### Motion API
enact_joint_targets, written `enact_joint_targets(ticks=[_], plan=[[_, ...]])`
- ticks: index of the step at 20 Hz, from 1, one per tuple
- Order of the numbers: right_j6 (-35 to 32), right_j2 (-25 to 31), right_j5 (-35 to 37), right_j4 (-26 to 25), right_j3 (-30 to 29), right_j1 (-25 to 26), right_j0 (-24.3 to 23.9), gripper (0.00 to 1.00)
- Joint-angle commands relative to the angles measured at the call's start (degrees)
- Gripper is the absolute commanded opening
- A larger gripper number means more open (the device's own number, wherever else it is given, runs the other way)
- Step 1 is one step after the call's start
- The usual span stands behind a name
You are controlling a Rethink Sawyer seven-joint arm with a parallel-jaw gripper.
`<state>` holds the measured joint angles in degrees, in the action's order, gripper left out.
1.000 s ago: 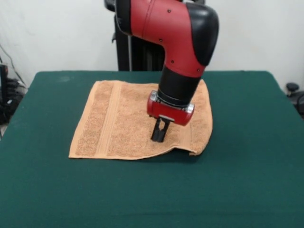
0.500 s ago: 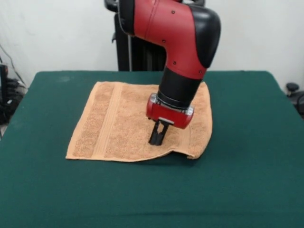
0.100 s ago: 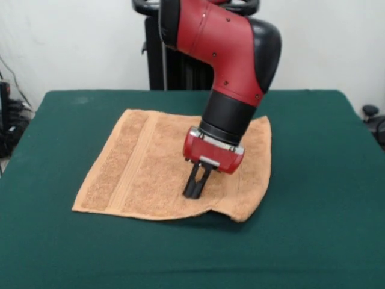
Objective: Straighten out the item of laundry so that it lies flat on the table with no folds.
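Note:
The tan-orange towel (image 3: 144, 168) lies spread on the green table (image 3: 313, 180), skewed, with a woven band running down its left part. Its near right corner (image 3: 240, 214) is lifted and curled over a shadow. My gripper (image 3: 194, 191) comes down from the red and black arm and presses its tips, close together, onto the towel's near middle. The towel's far right part is hidden behind the arm.
The robot's black pedestal (image 3: 174, 66) stands behind the table's far edge. Cables hang at the left wall (image 3: 9, 114). A dark object (image 3: 370, 111) sits past the table's right side.
The gripper has moved toward the near side and slightly left, dragging the towel with it. The towel has turned, its near left corner sliding out and down.

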<state>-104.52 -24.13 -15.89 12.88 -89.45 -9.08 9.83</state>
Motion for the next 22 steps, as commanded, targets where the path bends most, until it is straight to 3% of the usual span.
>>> enact_joint_targets(ticks=[1, 4, 8, 11, 22], plan=[[-11.7, 6.6, -9.4, 6.7, 7.6, 10.7, 0.0, 0.00], [-6.7, 1.1, -1.3, 12.1, 7.2, 11.9, 3.6, 0.00], [-3.2, -11.6, 16.5, 18.6, 7.7, 16.6, 11.1, 0.00], [-3.2, -14.4, 22.4, 16.1, 6.2, 16.5, 12.0, 0.00], [-1.8, -11.5, 29.0, 5.2, 2.7, 10.7, 9.7, 0.00]])
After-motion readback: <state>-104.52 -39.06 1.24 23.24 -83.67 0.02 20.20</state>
